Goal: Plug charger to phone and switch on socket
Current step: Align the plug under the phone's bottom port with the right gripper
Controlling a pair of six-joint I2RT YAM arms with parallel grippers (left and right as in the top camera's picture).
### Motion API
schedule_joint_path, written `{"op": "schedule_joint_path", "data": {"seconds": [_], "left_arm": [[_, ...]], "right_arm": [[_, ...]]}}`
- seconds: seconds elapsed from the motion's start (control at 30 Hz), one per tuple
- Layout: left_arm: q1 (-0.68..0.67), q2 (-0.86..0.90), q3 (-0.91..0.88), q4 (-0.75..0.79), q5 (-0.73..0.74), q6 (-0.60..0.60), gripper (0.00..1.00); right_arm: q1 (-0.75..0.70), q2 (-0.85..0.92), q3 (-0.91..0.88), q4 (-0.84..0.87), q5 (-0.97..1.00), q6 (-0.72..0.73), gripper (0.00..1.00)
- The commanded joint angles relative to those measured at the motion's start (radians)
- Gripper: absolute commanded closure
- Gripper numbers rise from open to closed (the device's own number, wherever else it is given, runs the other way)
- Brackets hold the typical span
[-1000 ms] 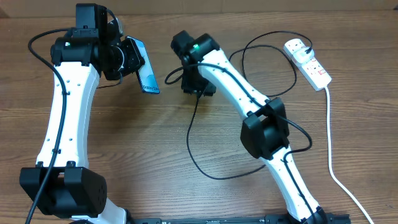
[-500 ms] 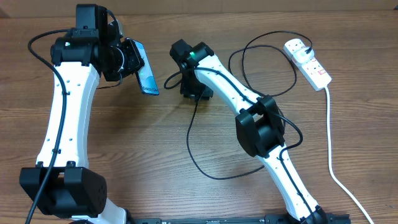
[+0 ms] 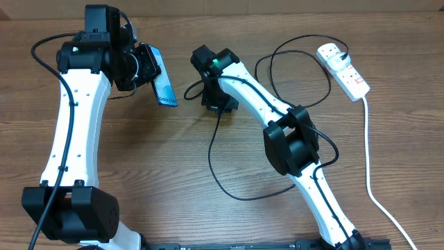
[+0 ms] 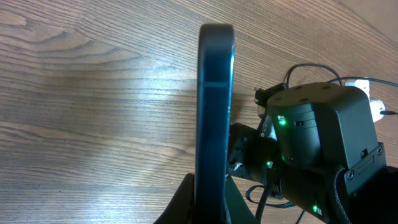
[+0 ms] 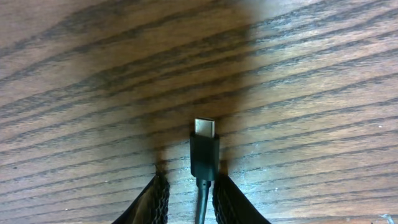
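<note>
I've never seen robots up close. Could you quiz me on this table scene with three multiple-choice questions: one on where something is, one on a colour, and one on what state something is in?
1. Where is the white power strip?
A. At the far right of the table
B. Under the left arm
C. In a gripper

2. What colour is the charger cable?
A. White
B. Red
C. Black

3. What state is the phone in?
A. Lying flat on the wood
B. Held on edge in the left gripper
C. Plugged into the cable

Answers:
1. A: the overhead view shows it near the upper right edge, apart from both arms.
2. C: it loops as a thin black line across the wood.
3. B: the left wrist view shows its thin edge rising from between the fingers.
</note>
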Motion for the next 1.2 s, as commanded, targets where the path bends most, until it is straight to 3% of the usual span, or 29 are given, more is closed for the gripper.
{"op": "schedule_joint_path", "data": {"seconds": [0.0, 0.27, 0.6, 0.93, 1.03, 1.17], "left_arm": [[0.002, -0.006, 0.008, 0.003, 0.002, 0.014, 0.96], [0.002, -0.006, 0.008, 0.003, 0.002, 0.014, 0.96], [0.002, -0.006, 0.008, 0.003, 0.002, 0.014, 0.96], [0.002, -0.006, 0.008, 0.007, 0.006, 0.014, 0.96], [0.002, -0.006, 0.008, 0.020, 0.051, 0.032, 0.96], [0.035, -0.006, 0.009, 0.107, 0.248, 0.077, 0.96]], "right_arm": [[-0.009, 0.014, -0.040, -0.010, 0.008, -0.007, 0.76], [-0.029, 0.014, -0.040, -0.011, 0.022, -0.030, 0.77], [-0.029, 0.014, -0.040, -0.010, -0.004, -0.049, 0.96], [-0.051, -0.052, -0.006, -0.043, -0.024, -0.054, 0.96], [-0.057, -0.130, 0.002, -0.058, -0.031, -0.060, 0.96], [-0.051, -0.306, 0.002, -0.129, -0.031, -0.067, 0.96]]}}
